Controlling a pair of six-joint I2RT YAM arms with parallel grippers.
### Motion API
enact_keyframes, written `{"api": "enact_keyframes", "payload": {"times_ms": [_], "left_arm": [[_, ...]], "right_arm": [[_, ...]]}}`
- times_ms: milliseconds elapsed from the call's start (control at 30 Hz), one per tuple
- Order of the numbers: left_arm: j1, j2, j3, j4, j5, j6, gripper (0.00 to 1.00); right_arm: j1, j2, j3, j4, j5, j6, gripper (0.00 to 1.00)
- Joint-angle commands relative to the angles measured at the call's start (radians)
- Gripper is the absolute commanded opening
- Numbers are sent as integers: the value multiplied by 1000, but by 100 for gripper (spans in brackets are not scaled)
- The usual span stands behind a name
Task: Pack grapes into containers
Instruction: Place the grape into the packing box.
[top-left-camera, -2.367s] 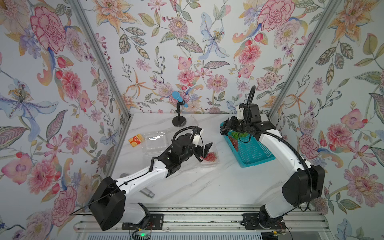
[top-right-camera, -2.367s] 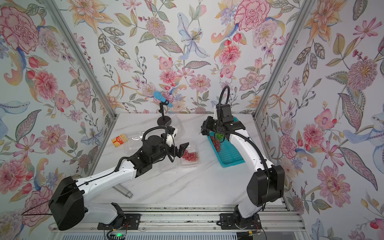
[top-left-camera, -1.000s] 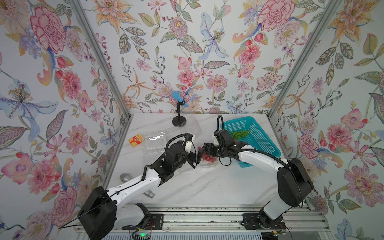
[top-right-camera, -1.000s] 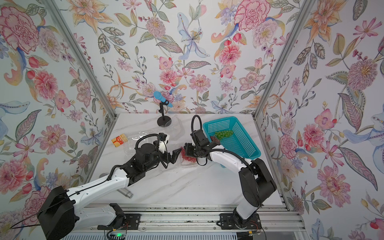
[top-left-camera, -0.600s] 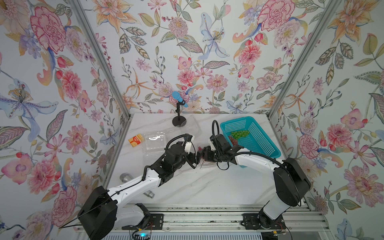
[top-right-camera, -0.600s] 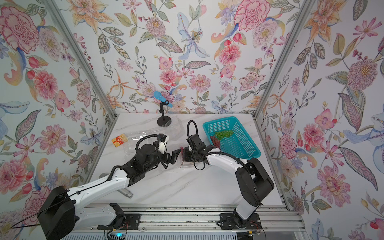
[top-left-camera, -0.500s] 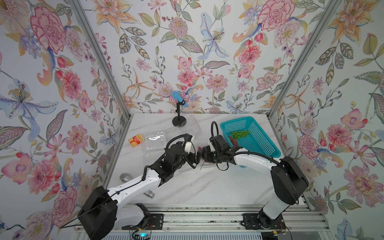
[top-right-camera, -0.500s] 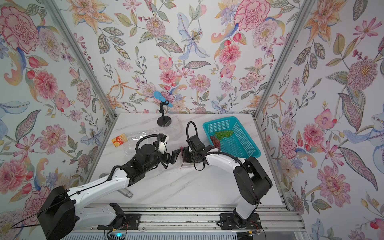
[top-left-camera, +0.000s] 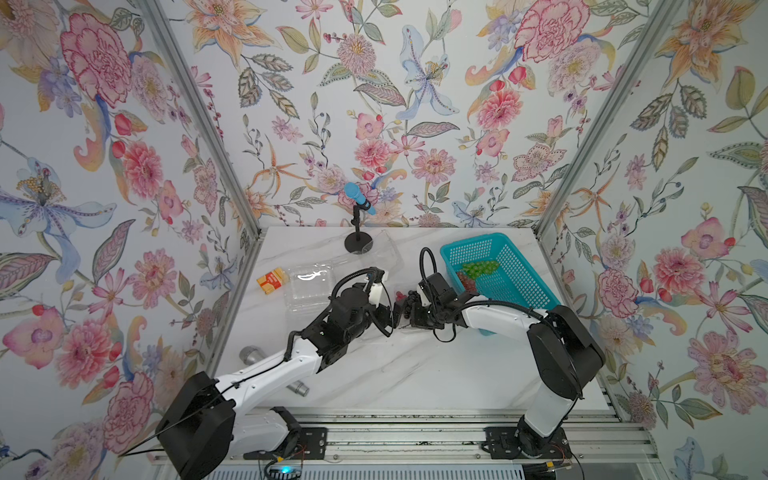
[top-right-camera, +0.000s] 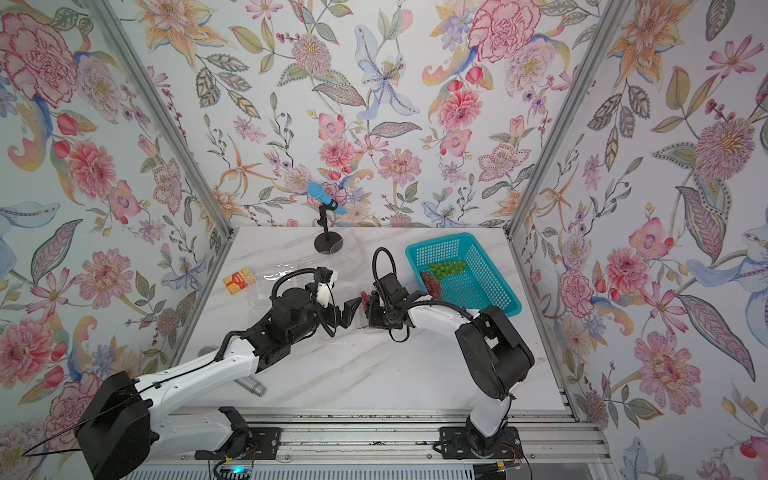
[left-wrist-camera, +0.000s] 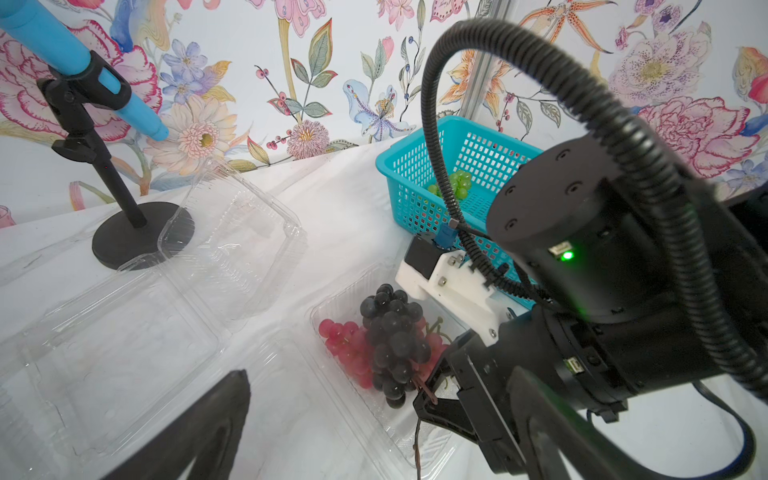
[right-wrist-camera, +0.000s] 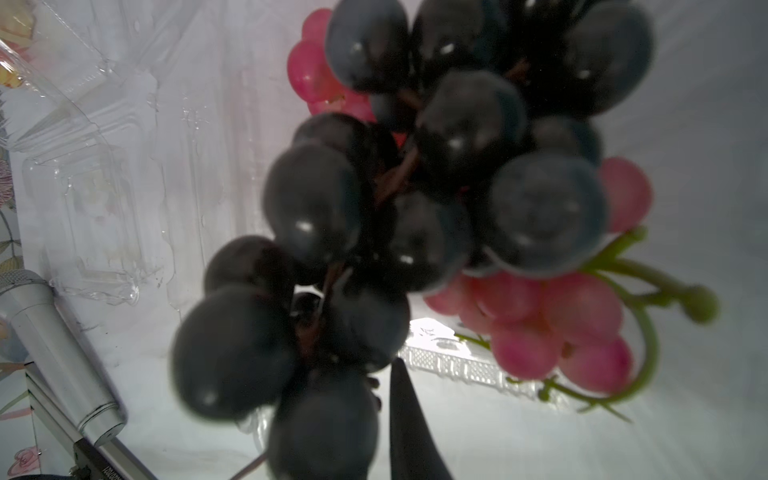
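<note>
Two narrow jaws of your right gripper (left-wrist-camera: 429, 395) stand almost together, pinching the brown stem of the dark grapes (left-wrist-camera: 392, 336). That bunch hangs from the tips over the red grapes (left-wrist-camera: 345, 345), which lie on the floor of an open clear box (left-wrist-camera: 345, 291). The dark berries overlap the red ones, though you cannot tell whether their weight rests there. In the right wrist view the dark bunch fills most of the picture, blurred, with pink berries behind it.

Your left gripper (top-right-camera: 344, 315) faces the right one just across that box, its jaws spread wide with nothing between them.

Further out, a second clear box (left-wrist-camera: 124, 353) lies open beside the first. A third clear box (left-wrist-camera: 237, 232) has its lid raised just beside the round base of the microphone stand (left-wrist-camera: 124, 237). Beyond your right arm stands the teal basket (left-wrist-camera: 399, 166), with green grapes (left-wrist-camera: 459, 185) inside and a reddish bunch (top-left-camera: 467, 282) next to them. A small orange carton (top-left-camera: 272, 280) sits near the left wall.
</note>
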Motion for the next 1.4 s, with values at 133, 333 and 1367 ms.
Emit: {"api": "enact_keyframes", "payload": {"times_ms": [133,333,1367], "left_arm": [[12,11,7,22,-3,-16,100],[12,13,4,24,0,-19,100],[12,28,15,29,1,-16,100]], "right_arm": [[-7,24,10,-1,37,-17,14],[-5,9,23,-17,61,-35,21],[-9,-227,-9,-87,182,-175,53]]}}
